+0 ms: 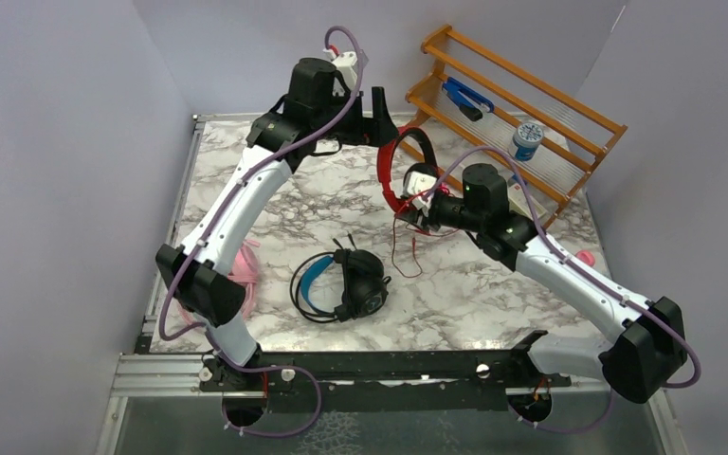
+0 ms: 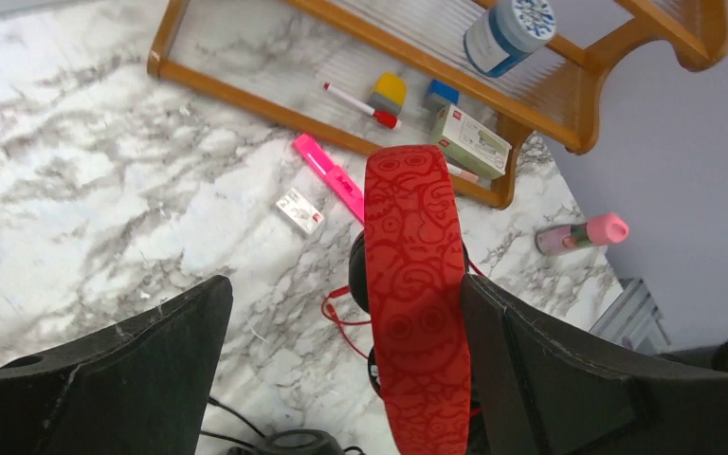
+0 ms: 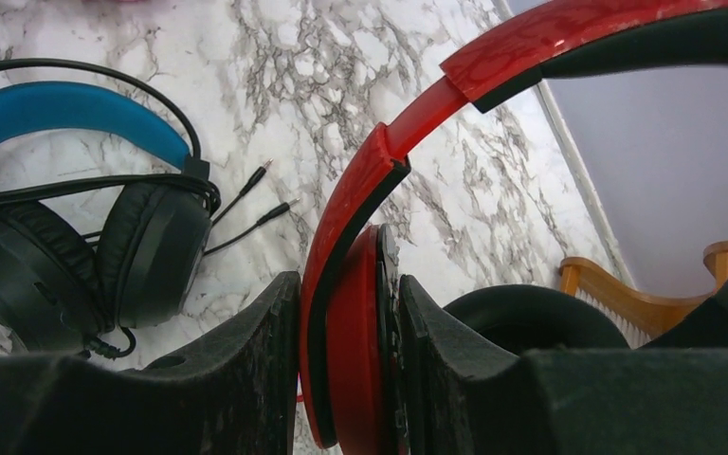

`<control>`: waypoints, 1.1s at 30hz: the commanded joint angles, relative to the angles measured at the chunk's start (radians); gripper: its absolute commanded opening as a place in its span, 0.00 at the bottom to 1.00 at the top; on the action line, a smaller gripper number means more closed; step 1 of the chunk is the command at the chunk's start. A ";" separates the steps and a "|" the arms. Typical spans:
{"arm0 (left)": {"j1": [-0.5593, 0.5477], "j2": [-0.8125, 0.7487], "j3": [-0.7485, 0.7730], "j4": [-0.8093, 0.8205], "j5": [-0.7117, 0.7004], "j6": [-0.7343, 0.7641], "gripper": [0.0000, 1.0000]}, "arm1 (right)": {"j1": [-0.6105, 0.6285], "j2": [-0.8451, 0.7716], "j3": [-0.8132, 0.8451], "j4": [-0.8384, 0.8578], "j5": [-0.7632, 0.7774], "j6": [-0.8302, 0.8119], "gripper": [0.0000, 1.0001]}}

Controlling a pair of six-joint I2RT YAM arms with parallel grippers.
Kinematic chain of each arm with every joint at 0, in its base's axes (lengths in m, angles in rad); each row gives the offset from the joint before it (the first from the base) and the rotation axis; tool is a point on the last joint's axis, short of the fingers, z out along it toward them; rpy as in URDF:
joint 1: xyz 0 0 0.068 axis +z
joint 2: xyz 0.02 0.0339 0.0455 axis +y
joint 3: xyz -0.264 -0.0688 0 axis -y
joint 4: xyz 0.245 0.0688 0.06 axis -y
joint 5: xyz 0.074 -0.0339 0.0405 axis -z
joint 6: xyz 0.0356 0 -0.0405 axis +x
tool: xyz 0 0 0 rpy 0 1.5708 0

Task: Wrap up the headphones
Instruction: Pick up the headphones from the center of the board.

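The red headphones (image 1: pixel 400 169) hang above the table at the back. My right gripper (image 1: pixel 424 201) is shut on one red ear cup (image 3: pixel 355 360), which sits between its black fingers (image 3: pixel 246 379). The patterned red headband (image 2: pixel 415 284) runs between the wide-apart fingers of my open left gripper (image 2: pixel 343 284), close to the right finger (image 2: pixel 540 370). A thin red cable (image 1: pixel 404 248) dangles to the marble. The black headphones with a blue headband (image 1: pixel 343 282) lie mid-table with their cable bundled. The pink headphones (image 1: pixel 245 269) lie at the left, partly hidden by my left arm.
A wooden rack (image 1: pixel 521 100) stands at the back right with a blue-capped bottle (image 2: pixel 509 30), a red marker (image 2: pixel 360 102) and small boxes (image 2: pixel 469 140). A pink marker (image 2: pixel 327 173), a small card (image 2: pixel 300 210) and a pink-capped tube (image 2: pixel 583 233) lie nearby.
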 commanded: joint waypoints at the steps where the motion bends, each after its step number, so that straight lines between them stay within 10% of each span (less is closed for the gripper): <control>1: -0.009 0.014 0.004 -0.054 -0.019 0.013 0.91 | 0.002 -0.001 0.057 0.042 -0.038 -0.041 0.00; 15: -0.104 0.099 0.008 -0.096 -0.090 0.100 0.90 | 0.006 0.032 0.083 -0.022 -0.023 -0.061 0.00; 25: -0.130 0.178 0.093 -0.134 -0.236 0.171 0.60 | 0.019 0.064 0.078 -0.038 -0.008 -0.057 0.00; 33: -0.128 0.235 0.234 -0.143 -0.231 0.210 0.03 | 0.023 0.070 0.082 -0.053 0.015 0.141 0.10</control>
